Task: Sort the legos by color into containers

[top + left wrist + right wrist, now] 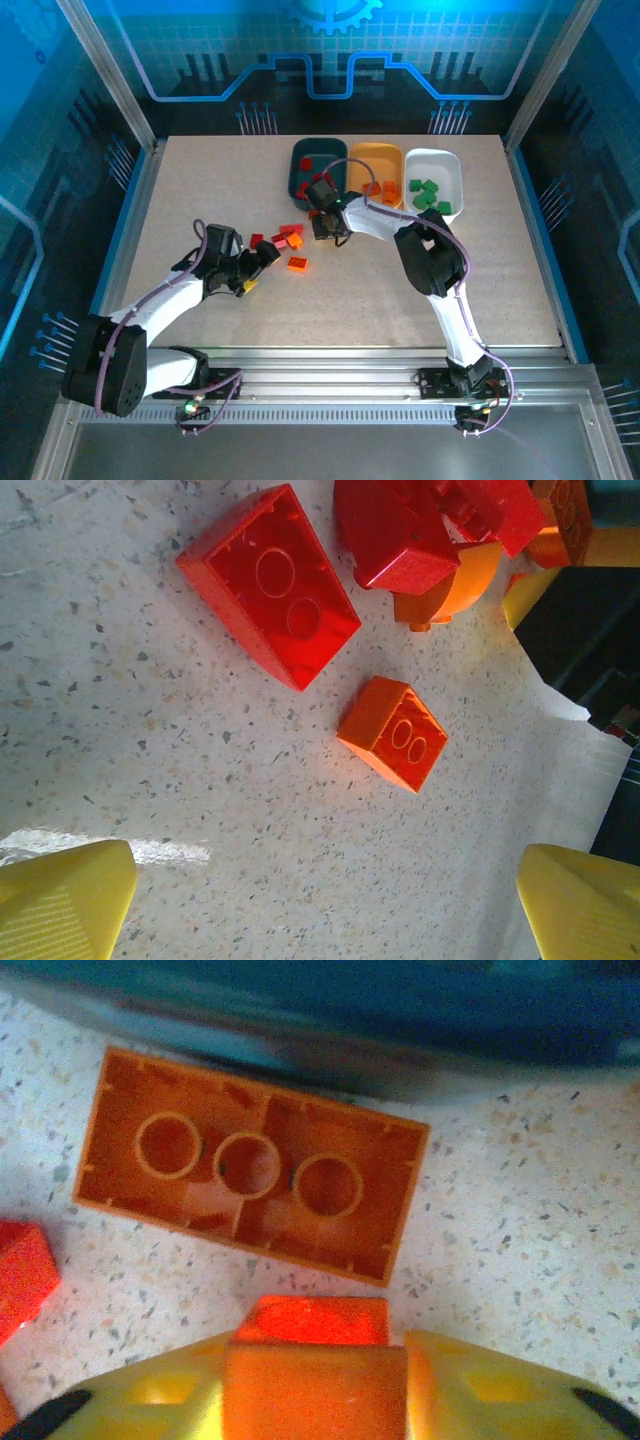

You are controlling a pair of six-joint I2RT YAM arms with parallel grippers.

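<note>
Hovering mid-left of the top view, left gripper (262,268) spread wide by loose legos (290,240); could snag two. Right gripper (315,1380) pinches an orange brick (312,1345) beside teal tray (300,160), upper centre; may drop there, not orange tray (378,148).

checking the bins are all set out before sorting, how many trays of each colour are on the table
teal tray: 1
orange tray: 1
white tray: 1
total: 3
</note>
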